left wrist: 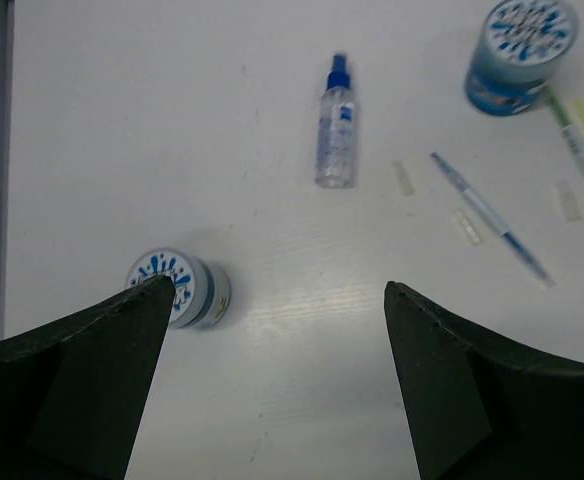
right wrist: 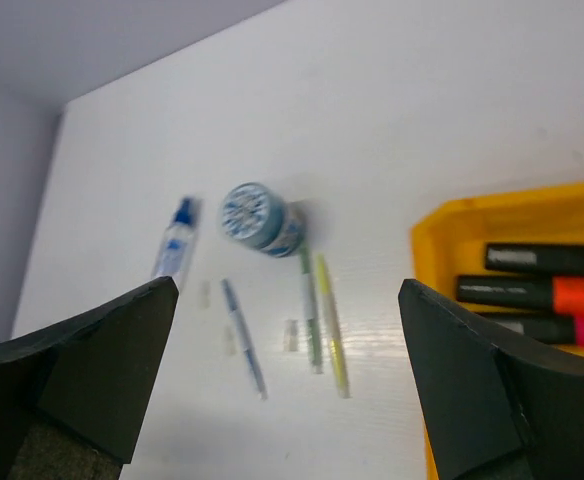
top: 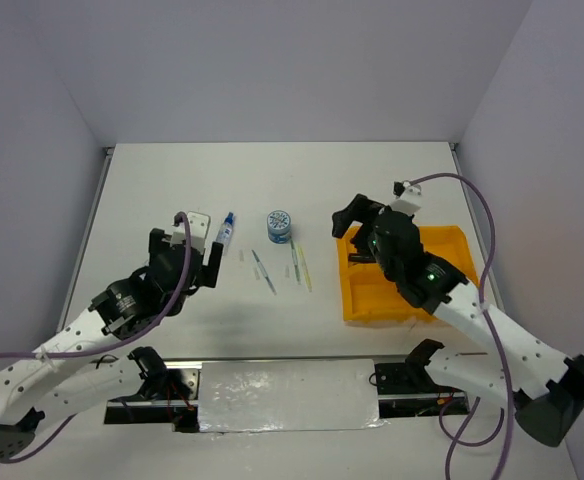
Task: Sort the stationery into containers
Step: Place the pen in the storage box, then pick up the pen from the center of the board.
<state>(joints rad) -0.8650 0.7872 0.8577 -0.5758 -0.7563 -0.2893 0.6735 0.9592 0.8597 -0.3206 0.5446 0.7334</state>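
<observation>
Our left gripper [left wrist: 277, 288], wide open and empty, has a pot [left wrist: 179, 289] just off one fingertip [left wrist: 137, 310] and the bottle [left wrist: 336, 125] ahead, lying lengthwise along our reach, both nearer to it than to the empty, open right gripper [right wrist: 287, 287] beside the tray [right wrist: 430, 232].

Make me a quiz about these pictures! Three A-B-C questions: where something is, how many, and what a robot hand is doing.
1. How many thin pens lie on the table? A one, B three, C six.
2. Where are the black highlighters? A among the pens, B in the yellow tray, C at the table's far edge.
3. The left gripper is: A shut on a pen, B shut on a highlighter, C open.
Answers: B, blue, green and yellow pens lie together; B, their caps show inside the tray; C, its fingers stand wide apart.
</observation>
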